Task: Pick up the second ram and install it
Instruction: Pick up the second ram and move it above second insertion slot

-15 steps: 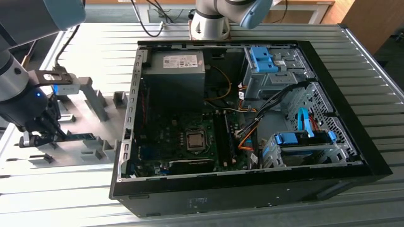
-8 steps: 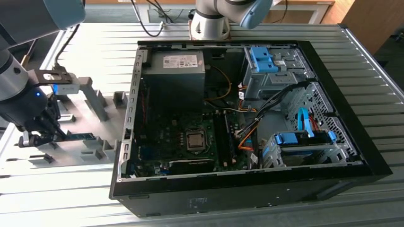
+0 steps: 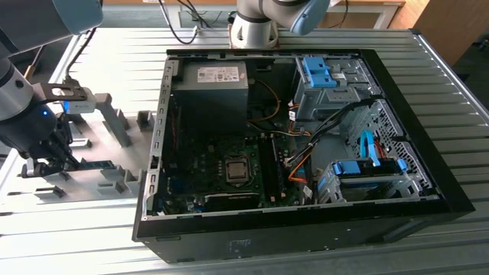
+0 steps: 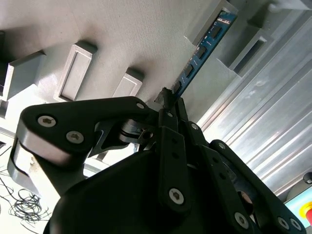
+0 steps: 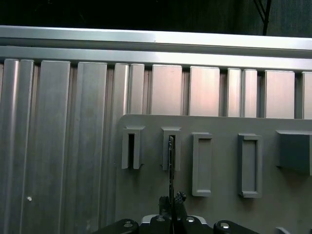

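Reaching low at the exterior view's left, the gripper (image 3: 54,166) stands at the near end of the second ram (image 3: 98,164). The stick lies on its thin edge in the grey holder plate (image 3: 114,189). Its long axis runs away from the gripper towards the open computer case (image 3: 306,229), so the tool meets it end-on and not from the side.

In the second wrist view the gripper (image 4: 168,100) has its fingers drawn narrow, with the stick's edge between them. I judge that they pinch the second ram (image 4: 202,48) at this end, while its far end sits in a grey holder block (image 4: 243,34). In the first wrist view the stick (image 5: 170,161) shows as one thin dark line – it goes straight from the gripper (image 5: 171,201) into a slotted block (image 5: 165,148), so the fingers and the board are well in line.

For room: other holder blocks stand on both sides of the stick, near but apart from it, and the space above it looks free. Between the plate and the motherboard (image 3: 221,166) stands the case wall (image 3: 158,143) – an edge to respect. The dark memory slots (image 3: 269,166) lie beside the processor socket, well apart from the gripper and at a clear angle to the stick's present line.
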You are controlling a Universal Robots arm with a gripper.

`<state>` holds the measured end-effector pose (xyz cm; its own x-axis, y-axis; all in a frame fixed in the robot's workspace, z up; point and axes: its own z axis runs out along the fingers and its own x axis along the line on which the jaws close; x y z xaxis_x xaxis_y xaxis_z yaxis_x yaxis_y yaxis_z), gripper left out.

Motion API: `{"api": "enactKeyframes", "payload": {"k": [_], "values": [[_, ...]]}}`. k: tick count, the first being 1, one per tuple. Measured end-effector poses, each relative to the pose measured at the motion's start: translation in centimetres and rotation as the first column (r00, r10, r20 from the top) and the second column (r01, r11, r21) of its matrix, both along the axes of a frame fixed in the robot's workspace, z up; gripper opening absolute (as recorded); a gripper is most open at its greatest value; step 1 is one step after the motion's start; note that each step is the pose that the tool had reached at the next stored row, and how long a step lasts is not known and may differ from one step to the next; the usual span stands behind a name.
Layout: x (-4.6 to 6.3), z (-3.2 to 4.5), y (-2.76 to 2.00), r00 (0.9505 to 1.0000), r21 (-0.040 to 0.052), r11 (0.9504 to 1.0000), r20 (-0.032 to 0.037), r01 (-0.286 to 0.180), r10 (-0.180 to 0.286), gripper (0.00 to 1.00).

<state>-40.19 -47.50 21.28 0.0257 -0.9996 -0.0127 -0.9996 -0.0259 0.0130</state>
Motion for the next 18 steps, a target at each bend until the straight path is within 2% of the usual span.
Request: {"api": "enactKeyframes", "payload": {"k": [18], "values": [[0.00, 1.02, 0.00, 1.0000, -0.0039, 1.0000, 0.0000, 0.000, 0.000, 0.14]]}}
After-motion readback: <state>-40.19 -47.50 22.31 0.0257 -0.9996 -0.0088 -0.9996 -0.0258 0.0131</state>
